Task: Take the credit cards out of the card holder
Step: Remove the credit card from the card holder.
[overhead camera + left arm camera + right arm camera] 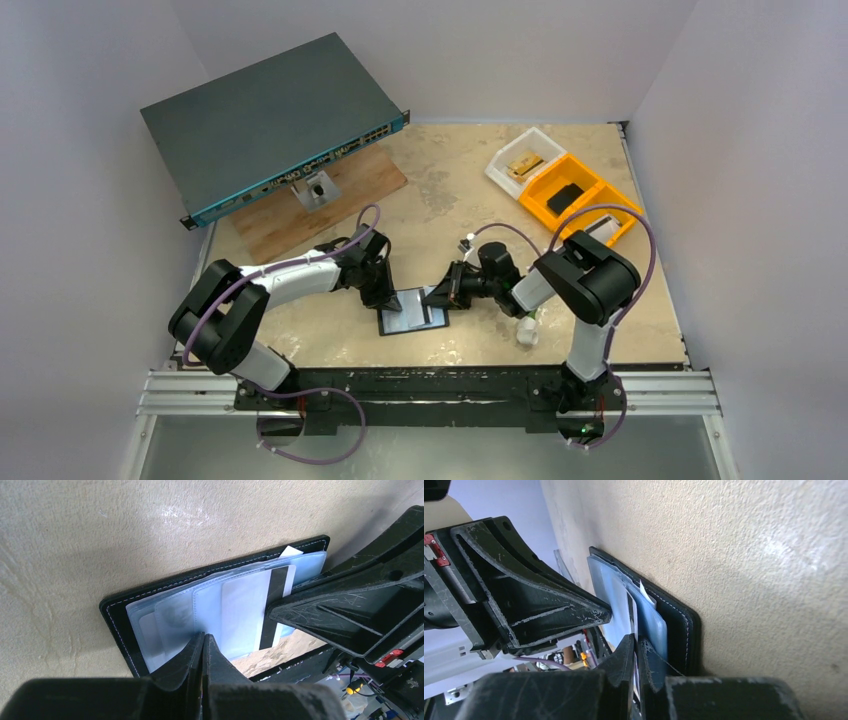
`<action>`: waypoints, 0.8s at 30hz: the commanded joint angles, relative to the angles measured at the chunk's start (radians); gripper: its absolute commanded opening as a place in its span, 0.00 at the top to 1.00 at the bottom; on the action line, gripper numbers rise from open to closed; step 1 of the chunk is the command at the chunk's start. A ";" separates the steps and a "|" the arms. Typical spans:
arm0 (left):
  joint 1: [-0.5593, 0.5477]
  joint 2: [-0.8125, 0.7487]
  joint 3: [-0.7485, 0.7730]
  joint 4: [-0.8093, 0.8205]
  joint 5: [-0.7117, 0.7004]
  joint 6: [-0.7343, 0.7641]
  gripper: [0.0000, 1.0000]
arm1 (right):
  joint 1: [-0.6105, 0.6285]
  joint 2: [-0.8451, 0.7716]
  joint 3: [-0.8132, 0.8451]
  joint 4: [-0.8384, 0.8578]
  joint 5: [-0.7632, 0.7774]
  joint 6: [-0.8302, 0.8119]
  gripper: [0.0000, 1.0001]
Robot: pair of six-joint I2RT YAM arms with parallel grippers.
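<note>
A: One card holder (412, 318) is laid open and flat on the mottled tan table (480, 200), front middle.

B: Left wrist view. Left gripper (204, 639) is fully closed with nothing clamped, its tips pressed on the clear floppy sleeves (170, 615). A glossy pale credit card (240, 607) with a black stripe is seen over them.

A: Right wrist view. Right gripper (636, 647) is pinched thin, apparently on that card's edge.

B: Risk noted: the slick plastic could be lost from so shallow a pinch. The stitched black wallet could be dragged along if the hold-down slides.
</note>
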 commanded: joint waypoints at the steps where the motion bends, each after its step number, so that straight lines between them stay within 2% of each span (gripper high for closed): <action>1: 0.016 0.041 -0.049 -0.107 -0.157 0.036 1.00 | -0.011 -0.075 -0.021 -0.133 0.084 -0.086 1.00; 9: 0.015 0.027 -0.046 -0.117 -0.160 0.042 1.00 | -0.035 -0.261 -0.033 -0.340 0.230 -0.165 1.00; 22: 0.014 -0.050 0.052 -0.131 -0.100 0.104 1.00 | -0.036 -0.462 0.051 -0.523 0.235 -0.181 1.00; 24: 0.014 -0.083 0.073 -0.138 -0.087 0.115 0.95 | -0.036 -0.506 0.075 -0.585 0.269 -0.193 1.00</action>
